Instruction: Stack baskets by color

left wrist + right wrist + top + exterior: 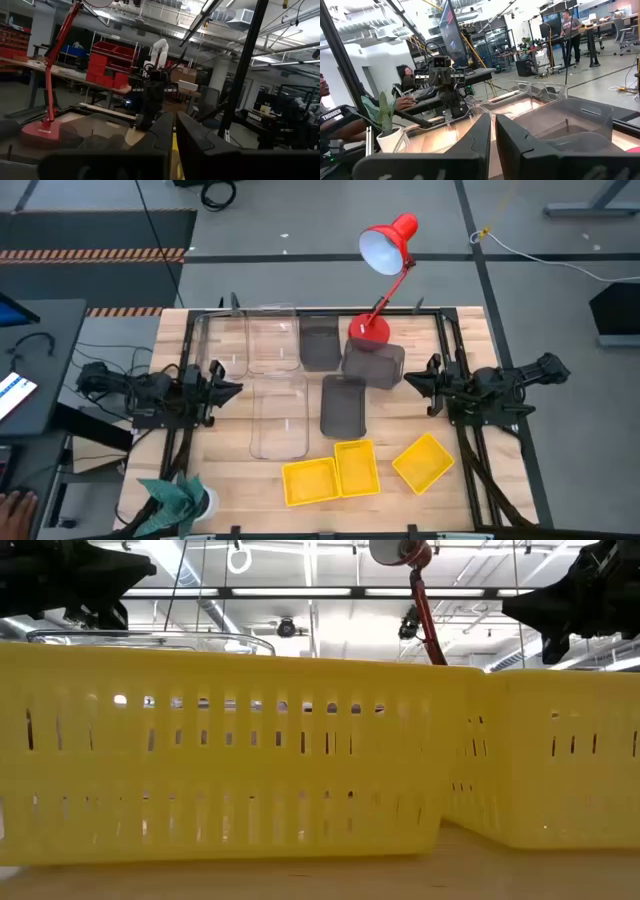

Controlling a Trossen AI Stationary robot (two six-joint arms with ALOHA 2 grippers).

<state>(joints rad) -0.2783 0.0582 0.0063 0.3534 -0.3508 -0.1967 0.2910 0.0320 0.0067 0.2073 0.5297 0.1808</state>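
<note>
Baskets (345, 468) unstacked on table (230, 470) | left gripper (232, 388) jaws closed, empty | right gripper (410, 381) same

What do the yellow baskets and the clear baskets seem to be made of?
Yellow baskets: opaque plastic by the look, smooth and slightly glossy, with moulded slots in the walls, plain in the low view. Clear baskets: probably transparent plastic; the wooden table shows through them and only the rims catch light.

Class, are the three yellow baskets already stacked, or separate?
Separate: the three yellow baskets lie side by side on the table, none nested inside another.
</note>
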